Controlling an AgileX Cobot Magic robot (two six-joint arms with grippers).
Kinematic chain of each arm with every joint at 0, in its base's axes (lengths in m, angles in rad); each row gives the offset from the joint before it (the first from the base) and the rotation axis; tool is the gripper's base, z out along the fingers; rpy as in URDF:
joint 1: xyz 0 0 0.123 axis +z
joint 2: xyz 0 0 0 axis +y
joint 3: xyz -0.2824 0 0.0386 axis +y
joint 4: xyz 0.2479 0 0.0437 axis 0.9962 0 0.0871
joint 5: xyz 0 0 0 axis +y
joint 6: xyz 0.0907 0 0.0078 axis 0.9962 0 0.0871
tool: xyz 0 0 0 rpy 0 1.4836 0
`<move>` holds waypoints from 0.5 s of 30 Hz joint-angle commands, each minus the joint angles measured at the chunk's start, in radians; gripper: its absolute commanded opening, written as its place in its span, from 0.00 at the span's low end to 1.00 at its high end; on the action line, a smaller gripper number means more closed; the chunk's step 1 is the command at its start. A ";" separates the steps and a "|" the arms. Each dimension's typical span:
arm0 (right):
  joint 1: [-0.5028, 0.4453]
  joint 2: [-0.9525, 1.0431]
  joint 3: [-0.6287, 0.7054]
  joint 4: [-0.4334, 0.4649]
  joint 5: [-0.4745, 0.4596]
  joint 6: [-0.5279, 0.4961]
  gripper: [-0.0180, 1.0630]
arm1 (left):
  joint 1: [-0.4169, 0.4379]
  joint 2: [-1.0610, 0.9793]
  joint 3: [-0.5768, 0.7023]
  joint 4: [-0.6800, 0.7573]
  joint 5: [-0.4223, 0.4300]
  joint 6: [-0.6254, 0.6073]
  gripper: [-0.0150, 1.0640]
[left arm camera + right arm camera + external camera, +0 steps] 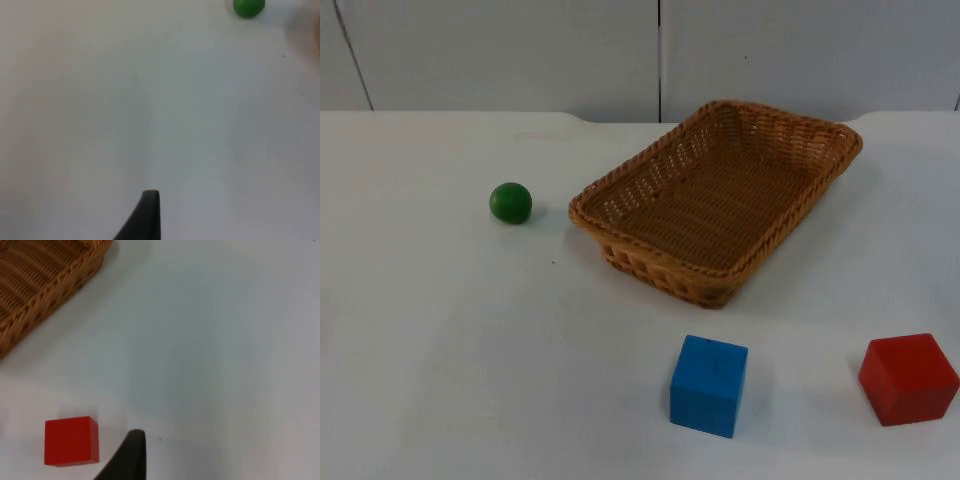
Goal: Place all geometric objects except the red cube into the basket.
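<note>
A green ball rests on the white table, left of the woven brown basket, which lies empty at the centre back. A blue cube stands near the front edge, and a red cube stands to its right. My left gripper hovers over bare table, well away from the green ball. My right gripper hangs high above the table near the red cube, with the basket's rim farther off. Neither gripper touches anything.
The grey partition wall closes off the table's back. Open white surface stretches across the front left and between the ball and the blue cube.
</note>
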 commanded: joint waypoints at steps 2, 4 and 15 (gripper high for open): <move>-0.006 0.012 -0.004 0.003 -0.006 -0.002 0.99 | -0.003 0.049 -0.015 -0.013 -0.019 0.006 0.88; -0.006 0.012 -0.004 0.003 -0.006 -0.002 0.99 | -0.003 0.060 -0.018 -0.013 -0.017 0.014 0.88; -0.006 0.012 -0.004 0.003 -0.011 -0.002 0.99 | -0.003 0.311 -0.248 -0.106 -0.020 0.211 0.86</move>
